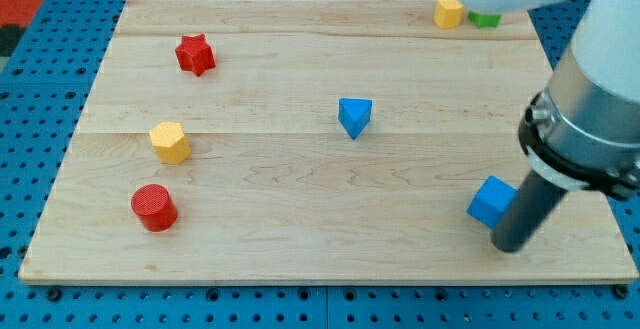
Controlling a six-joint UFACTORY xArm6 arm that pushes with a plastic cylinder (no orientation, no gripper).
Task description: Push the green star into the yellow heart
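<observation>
Starting at the view's left, a red cylinder (153,207) sits near the bottom-left corner of the wooden board (250,269), a yellow hexagonal block (170,142) lies just above it, and a red star (196,54) sits nearer the top. Toward the middle is a blue triangular block (354,116), well apart from everything else.

Further right, at the top edge, a yellow block (449,11), which I take to be the heart, has a green block (486,18) touching or just beside its right side. The arm's white body covers most of the green one, so I cannot confirm its star shape or whether the two truly meet.

At the bottom right, a blue cube (492,201) rests against the rod. My tip (510,248) sits just to the cube's lower right, well apart from the green star. The rod has no jaws; it holds nothing and only presses sideways.

The star looks small, light and rigid, likely to slide easily on smooth wood and to spin if struck off-centre. The best contact is on its right flank, pushing left through its middle. Room is tight there: the board's top edge is close behind both blocks, so a stroke angled upward could carry them off. The middle of the board offers clear travel upward.
</observation>
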